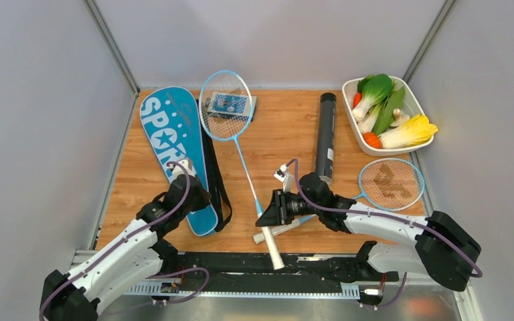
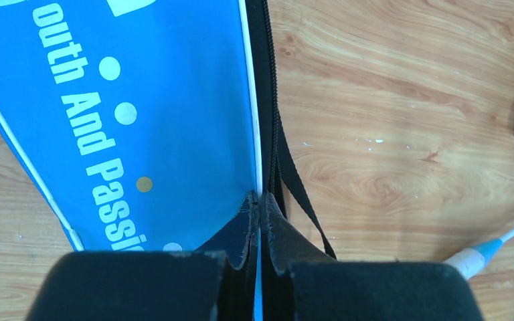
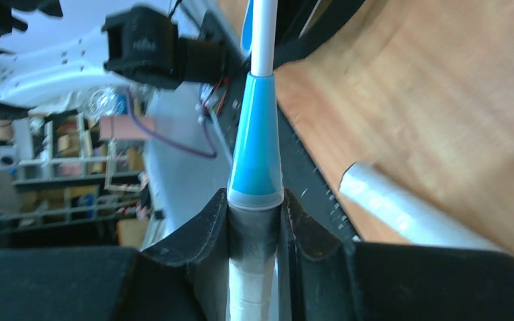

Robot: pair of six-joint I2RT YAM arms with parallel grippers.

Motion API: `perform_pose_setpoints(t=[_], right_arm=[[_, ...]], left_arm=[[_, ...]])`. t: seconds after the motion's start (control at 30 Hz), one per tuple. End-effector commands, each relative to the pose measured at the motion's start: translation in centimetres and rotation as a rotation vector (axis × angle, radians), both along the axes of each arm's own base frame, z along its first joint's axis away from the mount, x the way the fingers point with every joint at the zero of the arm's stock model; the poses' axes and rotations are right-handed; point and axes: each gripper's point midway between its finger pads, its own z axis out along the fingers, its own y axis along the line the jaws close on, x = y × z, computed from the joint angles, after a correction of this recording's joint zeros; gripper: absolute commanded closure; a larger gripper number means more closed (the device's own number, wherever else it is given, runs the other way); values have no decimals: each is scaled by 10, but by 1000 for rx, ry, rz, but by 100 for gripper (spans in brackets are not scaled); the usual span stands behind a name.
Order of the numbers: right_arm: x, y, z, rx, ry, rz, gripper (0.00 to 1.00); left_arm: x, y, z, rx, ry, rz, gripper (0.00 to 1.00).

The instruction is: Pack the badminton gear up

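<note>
Racket cover (image 1: 173, 127) is lying along the left of the tabletop (image 1: 281, 134). The left gripper (image 2: 260, 204) is pinching its zipper edge, jaws pressed together on the fabric. The right gripper (image 3: 255, 221) is clamping a racket (image 3: 255, 154) at the top of its white handle, low in the centre of the overhead view, beside the second racket's handle (image 3: 401, 207). Bagging the rackets seems to be starting. Next, the left arm probably needs to be lifting that edge open while the right is steering the racket in head first.
</note>
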Motion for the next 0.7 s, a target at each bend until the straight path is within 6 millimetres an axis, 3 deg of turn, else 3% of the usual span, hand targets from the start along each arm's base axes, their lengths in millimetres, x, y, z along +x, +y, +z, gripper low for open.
perform_pose_setpoints(t=[0.0,0.3,0.47,0.67], right_arm=[[-32,11,31,177,105,138,100],[-54,6,18,111,288,225,100],[-46,2,24,114,278,175,100],[-19,-18,37,165,265,53,100]], left_arm=[[1,-8,21,-87,-96,-28,100],[-6,-2,46,-119,-200,-51,100],[-8,6,50,-116,-230,-28,100],[-9,10,50,-115,-236,-10,100]])
